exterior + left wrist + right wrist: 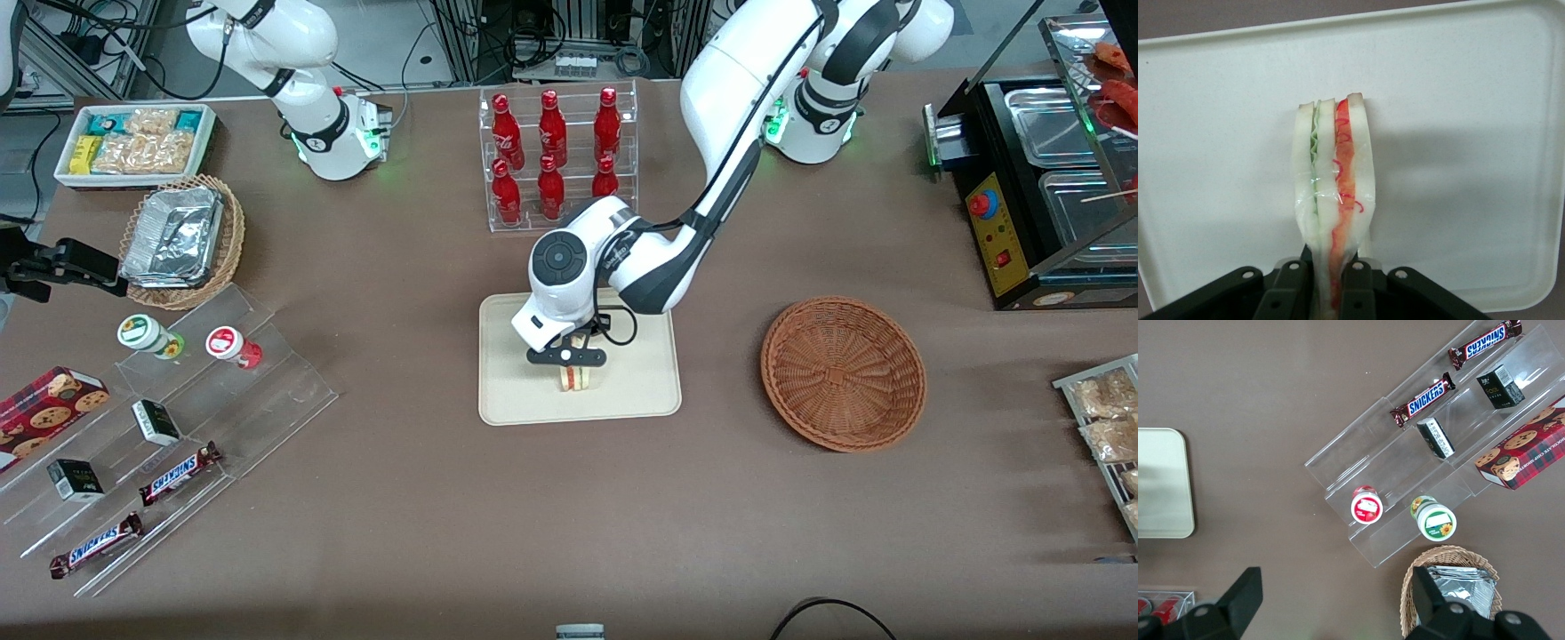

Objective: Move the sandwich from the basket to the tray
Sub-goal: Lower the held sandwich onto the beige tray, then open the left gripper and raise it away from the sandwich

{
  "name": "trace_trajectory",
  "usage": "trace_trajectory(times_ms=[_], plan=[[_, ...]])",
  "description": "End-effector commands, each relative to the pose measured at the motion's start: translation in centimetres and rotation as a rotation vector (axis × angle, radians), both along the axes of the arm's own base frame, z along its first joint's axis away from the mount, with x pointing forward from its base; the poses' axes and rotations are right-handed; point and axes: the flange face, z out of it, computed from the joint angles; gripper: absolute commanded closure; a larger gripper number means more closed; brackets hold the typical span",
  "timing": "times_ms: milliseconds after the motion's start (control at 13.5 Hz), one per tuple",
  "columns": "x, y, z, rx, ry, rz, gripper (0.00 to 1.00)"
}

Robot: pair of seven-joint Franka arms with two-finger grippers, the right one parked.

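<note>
A brown bench carries everything in view. The white left arm reaches down from its base over the middle of the bench, its wrist bent above the tray, a flat cream rectangle with rounded corners and a low rim. Toward the working arm's end of the bench, well apart from the tray, sits the round reddish-brown woven basket, with nothing lying in it. Farther from the front camera than the tray stands a clear rack of red bottles. Toward the parked arm's end lie a stepped clear display with candy bars and small jars, a tan wicker basket of foil containers, and a white bin of snack packets. The tool hangs over the tray's middle, its two fingers clamped on the sandwich, a pale wedge held on edge with green and red filling layers showing between the bread slices. In the wrist view the sandwich stands over the tray's bare surface; whether it touches the tray cannot be told.
</note>
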Motion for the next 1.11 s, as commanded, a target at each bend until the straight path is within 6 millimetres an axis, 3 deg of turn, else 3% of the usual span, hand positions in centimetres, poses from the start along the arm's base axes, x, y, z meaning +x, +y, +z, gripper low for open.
trace_trajectory(times_ms=[0,74,148,222,519,667,889,1037], plan=[[0.1,-0.4,-0.7,0.007,-0.002,-0.01,0.88],[0.1,-0.3,-0.9,0.009,0.0,-0.012,0.52],[0.1,-0.3,-1.0,0.01,0.0,-0.017,0.06],[0.1,-0.3,-0.9,0.012,-0.001,-0.014,0.0],[0.8,0.4,2.0,0.013,-0.01,0.002,0.0],[1.2,1.5,5.9,0.028,-0.008,0.027,0.0],[3.2,5.7,13.7,0.036,-0.032,0.128,0.0],[4.5,9.7,19.0,0.058,-0.052,0.189,0.0]])
